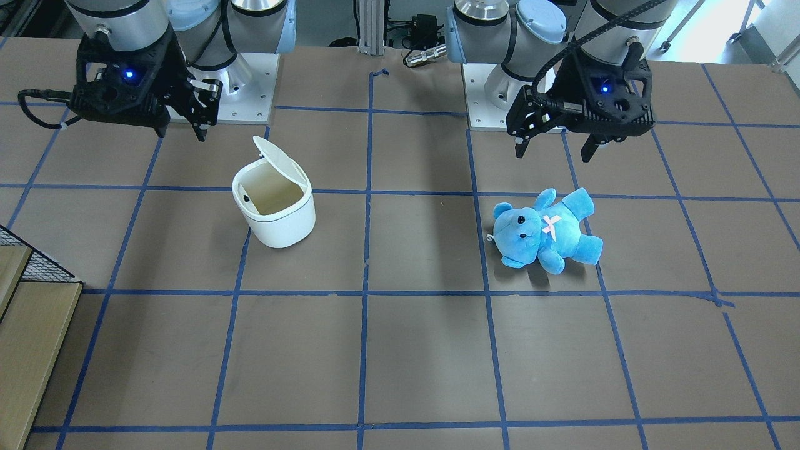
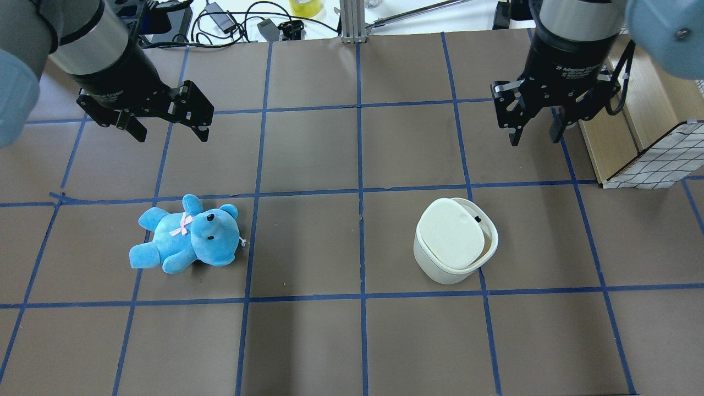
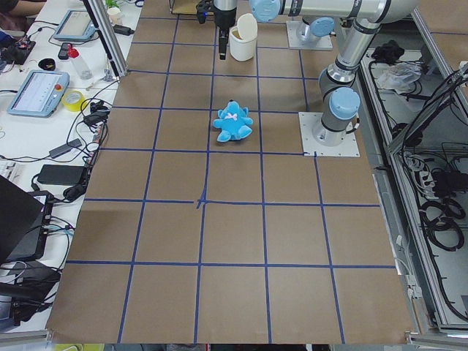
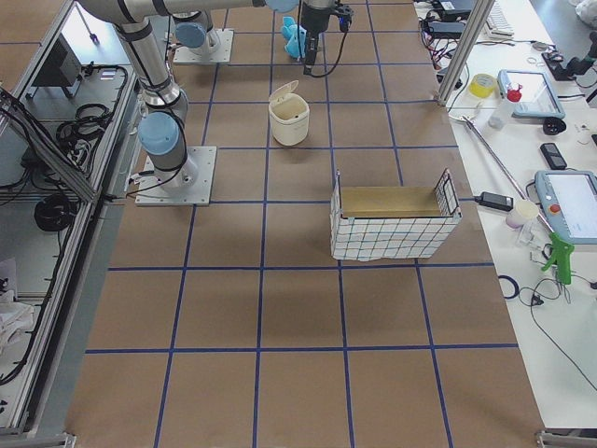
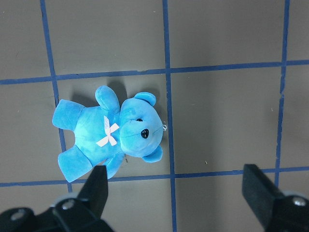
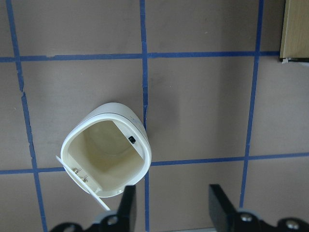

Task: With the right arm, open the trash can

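The table (image 1: pixel 425 362) is flat brown, crossed by a grid of blue tape lines (image 1: pixel 367 250). The can (image 1: pixel 281 228) is white outside with a thin dark seam under the rim, and beige inside. Its lid (image 1: pixel 278 156) is white too. The bear (image 1: pixel 565 240) is bright blue, with a pale pink bow (image 1: pixel 550 225) and black eyes and nose. The right gripper (image 1: pixel 181 128) and left gripper (image 1: pixel 553 153) are black, each with a small blue light. The right arm (image 1: pixel 119 22) and left arm (image 1: pixel 478 31) are silver with pale-blue caps (image 1: pixel 540 19). On the right, the basket (image 2: pixel 660 159) is white with a dark check.
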`<state>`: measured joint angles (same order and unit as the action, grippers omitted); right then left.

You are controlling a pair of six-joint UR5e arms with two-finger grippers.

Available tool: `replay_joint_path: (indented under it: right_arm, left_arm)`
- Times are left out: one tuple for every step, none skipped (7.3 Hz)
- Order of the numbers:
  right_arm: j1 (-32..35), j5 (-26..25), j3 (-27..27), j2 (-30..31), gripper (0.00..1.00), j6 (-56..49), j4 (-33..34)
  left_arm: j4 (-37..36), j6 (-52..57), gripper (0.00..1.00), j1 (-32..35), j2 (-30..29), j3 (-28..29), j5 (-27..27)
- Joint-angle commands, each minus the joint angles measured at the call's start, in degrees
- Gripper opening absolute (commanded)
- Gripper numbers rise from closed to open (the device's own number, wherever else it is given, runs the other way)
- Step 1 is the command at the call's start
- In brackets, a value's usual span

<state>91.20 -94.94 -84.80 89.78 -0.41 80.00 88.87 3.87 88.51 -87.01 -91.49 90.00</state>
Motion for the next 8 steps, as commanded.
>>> replay_joint_path:
  right_arm:
    - [-2.2,0.2,1.6,-0.5,1.00,-10.2,3.3]
    - [-2.2,1.4,1.3,-0.5,1.00,-10.5,6.9]
    - [-2.2,4.1,0.6,-0.5,1.00,-10.5,8.0]
    - [-2.3,4.7,0.6,-0.6,1.00,-10.2,8.1]
    - [-2.3,5.5,0.4,-0.7,1.00,-9.9,7.5]
    - [-2.7,8.2,-0.3,-0.7,1.00,-9.7,6.7]
    - [-2.9,8.5,-0.6,-0.6,1.00,-9.7,5.1]
    - [-2.7,8.0,-0.7,-0.3,1.00,-9.4,5.5]
  left_arm:
    - [0.0,0.0,1.00,0.0,0.0,0.0,0.0]
    - [0.0,0.0,1.00,0.0,0.0,0.0,0.0]
    - [0.0,0.0,1.00,0.0,0.0,0.0,-0.1]
    - [0.0,0.0,1.00,0.0,0.0,0.0,0.0]
    - [0.0,0.0,1.00,0.0,0.0,0.0,0.0]
    - [0.0,0.0,1.00,0.0,0.0,0.0,0.0]
    - [0.0,0.0,1.00,0.0,0.1,0.0,0.0]
    - [0.0,0.0,1.00,0.0,0.0,0.0,0.0]
